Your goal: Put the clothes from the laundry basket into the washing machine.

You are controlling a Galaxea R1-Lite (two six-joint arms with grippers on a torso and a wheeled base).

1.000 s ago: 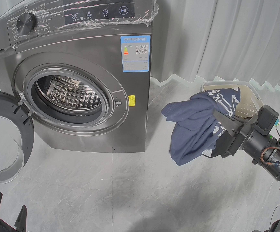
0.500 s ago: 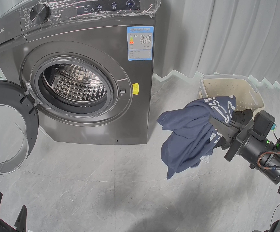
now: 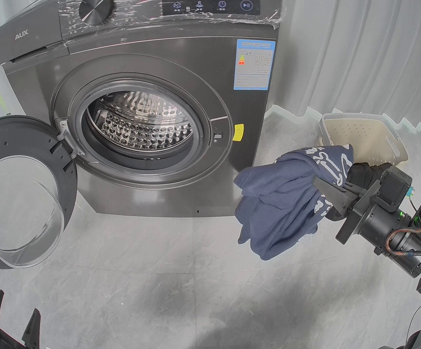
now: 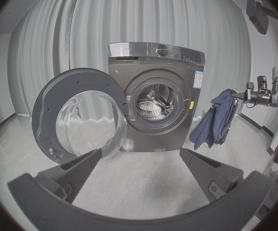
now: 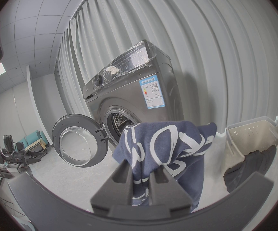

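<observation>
- Garment: a navy top with white print (image 3: 281, 199) hangs in the air off the right end effector (image 3: 334, 195), bunched at the grip and drooping toward the floor (image 3: 181, 287) without touching it.
- Grip: the right wrist view shows the two fingers clenched on a fold of the printed cloth, the rest spilling over and below them.
- Change: the whole head view has shifted over the last second, so the camera has moved. Against the things themselves, the top was across the front of the laundry basket (image 3: 361, 139) and now hangs clear of it, on the side toward the machine.
- Meaning: the garment is out of the basket and nearer the washing machine (image 3: 171, 49). In the head view its far edge now overlaps the cabinet's lower front corner, though I cannot tell if they touch. The carry looks partly done, the loading not yet.
- Target: the drum opening (image 3: 140, 122) stands open and looks bare inside, with the door (image 3: 21, 190) swung fully aside. The garment is well apart from it, off toward the basket side.
- Other arm: the left end effector (image 3: 15, 309) is held up well above the floor with fingers spread and nothing between them.
</observation>
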